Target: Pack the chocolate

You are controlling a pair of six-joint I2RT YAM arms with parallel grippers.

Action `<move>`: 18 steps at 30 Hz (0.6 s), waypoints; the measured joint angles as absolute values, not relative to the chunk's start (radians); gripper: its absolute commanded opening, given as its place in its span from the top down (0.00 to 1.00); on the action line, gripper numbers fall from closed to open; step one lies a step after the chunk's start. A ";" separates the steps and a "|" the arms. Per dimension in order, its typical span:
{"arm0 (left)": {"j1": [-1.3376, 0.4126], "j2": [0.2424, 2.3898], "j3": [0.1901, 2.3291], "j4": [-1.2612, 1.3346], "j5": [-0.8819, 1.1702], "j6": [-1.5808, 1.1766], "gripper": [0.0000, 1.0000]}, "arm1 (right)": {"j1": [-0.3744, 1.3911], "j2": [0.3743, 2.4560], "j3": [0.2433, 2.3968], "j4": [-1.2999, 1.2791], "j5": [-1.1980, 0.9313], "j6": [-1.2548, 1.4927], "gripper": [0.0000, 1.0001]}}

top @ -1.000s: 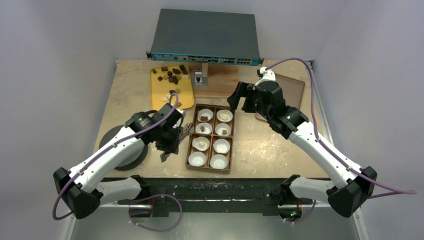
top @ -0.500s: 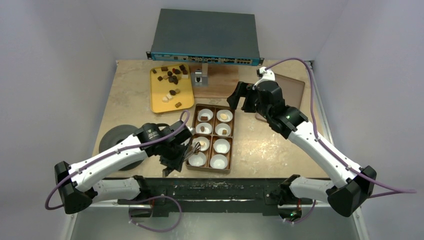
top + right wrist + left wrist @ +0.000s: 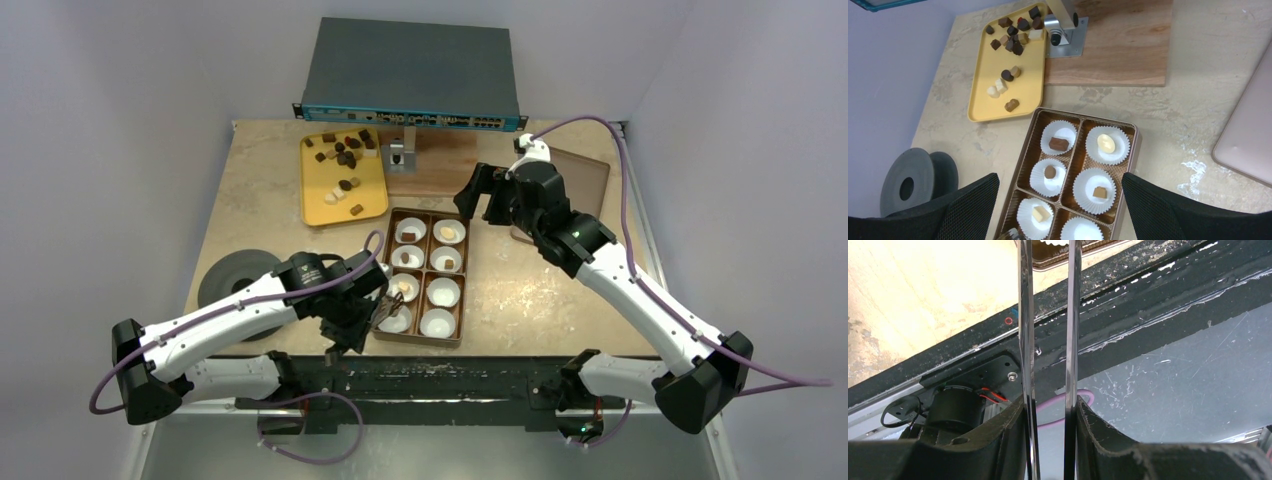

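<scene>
Loose chocolate (image 3: 345, 160) (image 3: 1008, 42) lies on a yellow tray (image 3: 372, 205) (image 3: 983, 95) at the back left. The brown box (image 3: 466, 290) (image 3: 1135, 145) holds white paper cups. Pieces sit in several of them, such as a dark one (image 3: 1058, 144), a pale one (image 3: 1106, 142) and a tan one (image 3: 1099, 192). My left gripper (image 3: 365, 300) (image 3: 1048, 412) is shut on metal tongs (image 3: 390, 303) (image 3: 1072, 315), whose tips reach the box's near-left cups. Whether the tips hold a piece is hidden. My right gripper (image 3: 470, 205) (image 3: 1060, 210) hangs open above the box's far end.
A black spool (image 3: 235, 280) (image 3: 913, 182) lies left of the box. A wooden board (image 3: 440, 170) (image 3: 1118, 45) with a small metal stand (image 3: 398, 155) (image 3: 1060, 30) sits behind it. The flat lid (image 3: 585, 180) (image 3: 1248, 145) lies at the right. A network switch (image 3: 410, 75) is at the back.
My left arm has swung toward the near edge, carrying the tongs from beside the box's left wall to over its near-left cups. The right arm is still.
</scene>
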State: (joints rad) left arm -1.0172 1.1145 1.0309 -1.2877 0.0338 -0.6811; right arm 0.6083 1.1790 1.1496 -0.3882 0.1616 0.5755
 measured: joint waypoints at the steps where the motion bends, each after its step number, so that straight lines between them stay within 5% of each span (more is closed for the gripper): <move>1: -1.017 1.114 1.031 -1.288 0.034 -0.681 0.65 | 0.608 1.179 1.150 -0.388 0.161 0.575 0.11; 18: -1.017 1.105 1.083 -1.336 -0.015 -0.681 0.64 | 0.608 1.179 1.150 -0.389 0.161 0.576 0.11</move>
State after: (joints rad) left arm -1.0172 1.1049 1.0828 -1.3357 -0.0147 -0.6811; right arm 0.6083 1.1790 1.1496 -0.3885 0.1612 0.5758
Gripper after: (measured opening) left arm 0.366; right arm 0.892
